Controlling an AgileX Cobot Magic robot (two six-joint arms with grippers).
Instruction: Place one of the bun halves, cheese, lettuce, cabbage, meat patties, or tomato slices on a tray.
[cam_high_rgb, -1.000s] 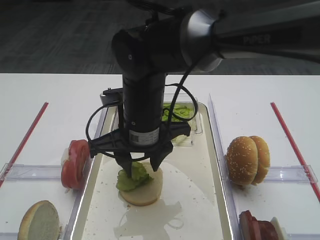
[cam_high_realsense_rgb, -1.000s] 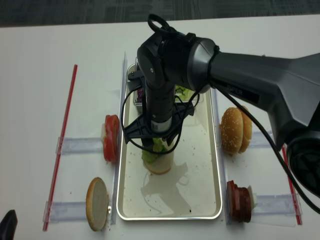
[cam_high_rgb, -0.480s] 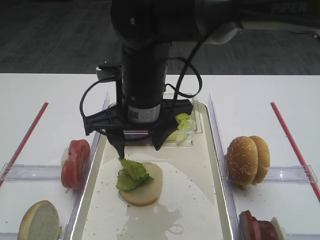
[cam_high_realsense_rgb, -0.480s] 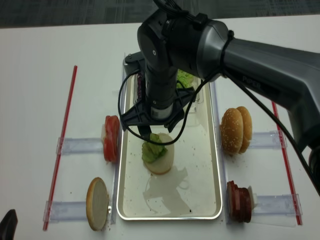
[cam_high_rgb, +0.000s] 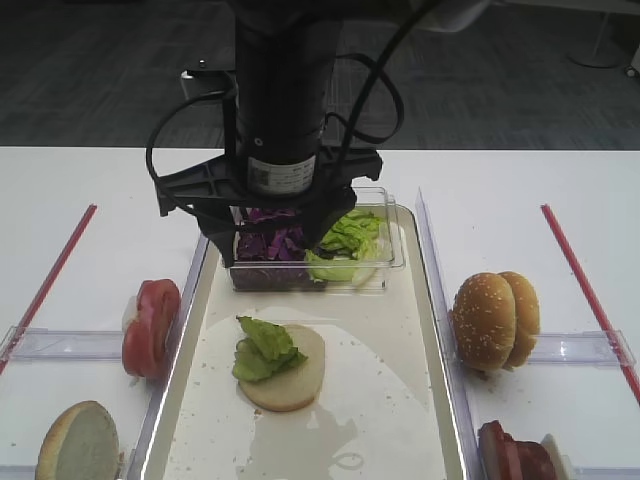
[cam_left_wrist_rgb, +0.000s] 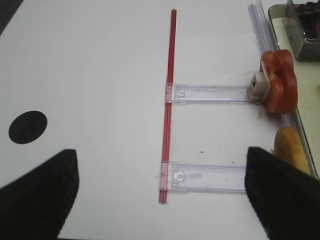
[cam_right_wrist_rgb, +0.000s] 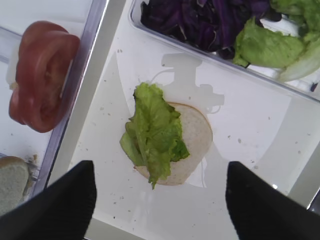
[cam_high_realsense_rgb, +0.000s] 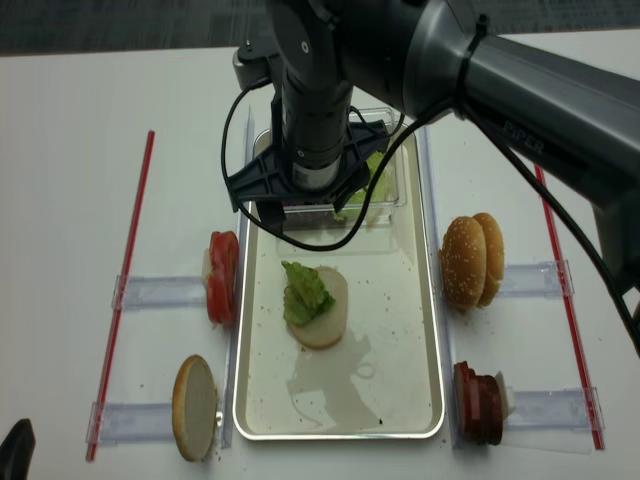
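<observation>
The right gripper (cam_high_rgb: 272, 248), jaws spread and empty, hangs directly above the lettuce (cam_high_rgb: 264, 349), which lies on a bun half (cam_high_rgb: 292, 371) toward the tray's (cam_high_rgb: 425, 330) left edge

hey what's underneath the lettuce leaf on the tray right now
The lettuce lies on a pale, cut-side-up bun half resting on the tray floor. The bun's right part shows; its left part is covered by the leaf, so anything between them cannot be seen.
</observation>
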